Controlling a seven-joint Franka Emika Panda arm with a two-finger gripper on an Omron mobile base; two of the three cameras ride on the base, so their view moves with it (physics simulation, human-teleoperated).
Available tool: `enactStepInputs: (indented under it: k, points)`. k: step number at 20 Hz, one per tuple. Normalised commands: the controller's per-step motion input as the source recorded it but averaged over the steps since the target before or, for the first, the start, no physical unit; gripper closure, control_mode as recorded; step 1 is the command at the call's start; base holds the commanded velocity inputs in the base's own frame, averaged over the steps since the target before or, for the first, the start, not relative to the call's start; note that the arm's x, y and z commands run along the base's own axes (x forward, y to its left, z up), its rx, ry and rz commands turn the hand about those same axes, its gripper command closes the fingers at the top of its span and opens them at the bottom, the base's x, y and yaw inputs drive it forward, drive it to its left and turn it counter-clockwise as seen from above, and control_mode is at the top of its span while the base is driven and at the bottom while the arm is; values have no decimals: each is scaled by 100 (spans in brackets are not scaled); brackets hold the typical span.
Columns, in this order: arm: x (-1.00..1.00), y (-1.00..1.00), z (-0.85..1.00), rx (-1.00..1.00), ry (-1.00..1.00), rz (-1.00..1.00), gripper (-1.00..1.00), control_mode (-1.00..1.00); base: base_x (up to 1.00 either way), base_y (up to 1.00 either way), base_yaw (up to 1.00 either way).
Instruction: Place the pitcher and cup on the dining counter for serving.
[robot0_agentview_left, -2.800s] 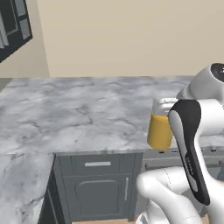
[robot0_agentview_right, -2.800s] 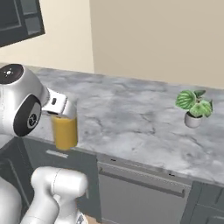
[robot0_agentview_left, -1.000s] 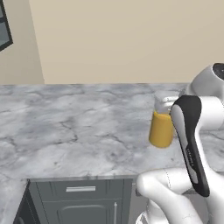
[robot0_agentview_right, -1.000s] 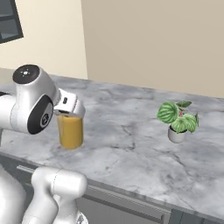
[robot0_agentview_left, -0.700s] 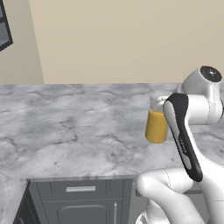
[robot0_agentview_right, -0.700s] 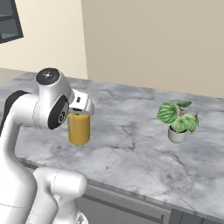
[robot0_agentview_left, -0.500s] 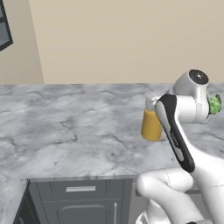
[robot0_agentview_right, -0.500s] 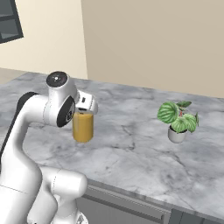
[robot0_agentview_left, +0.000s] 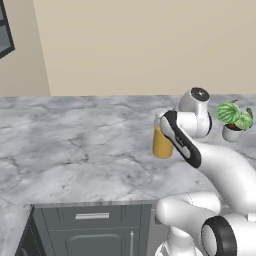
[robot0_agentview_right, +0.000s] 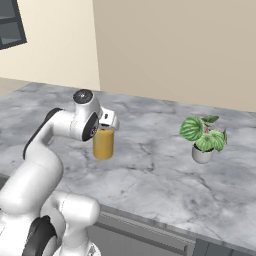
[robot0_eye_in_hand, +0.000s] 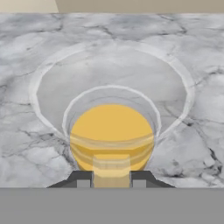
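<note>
The pitcher (robot0_agentview_left: 161, 144) is a tall clear vessel, orange inside, upright over the middle of the dining counter (robot0_agentview_left: 75, 150). My gripper (robot0_agentview_right: 104, 129) reaches in at a slant and is shut on the pitcher's (robot0_agentview_right: 103, 145) handle. In the hand view I look down at a slant into the pitcher (robot0_eye_in_hand: 112, 131), with my gripper (robot0_eye_in_hand: 111, 177) pinching its handle and the marble dining counter (robot0_eye_in_hand: 26, 52) below. I cannot tell whether its base touches the counter (robot0_agentview_right: 160, 175). The cup is out of view.
A small potted plant (robot0_agentview_left: 234, 117) stands on the counter to the right of the pitcher, well apart from it (robot0_agentview_right: 202, 137). Dark grey drawers (robot0_agentview_left: 90, 230) run under the front edge. A plain beige wall backs the counter.
The arm has stretched forward and carried the pitcher away from the front edge toward the middle of the counter. Before that, the base drove and the whole scene shifted.
</note>
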Motion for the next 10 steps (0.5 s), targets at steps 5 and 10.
enactStepInputs:
  k: [5, 10]
  points:
    - [56, 4, -67, 0, 5, 0, 100, -100, 0, 0, 0]
    - [8, 0, -73, 0, 0, 1, 100, -100, 0, 0, 0]
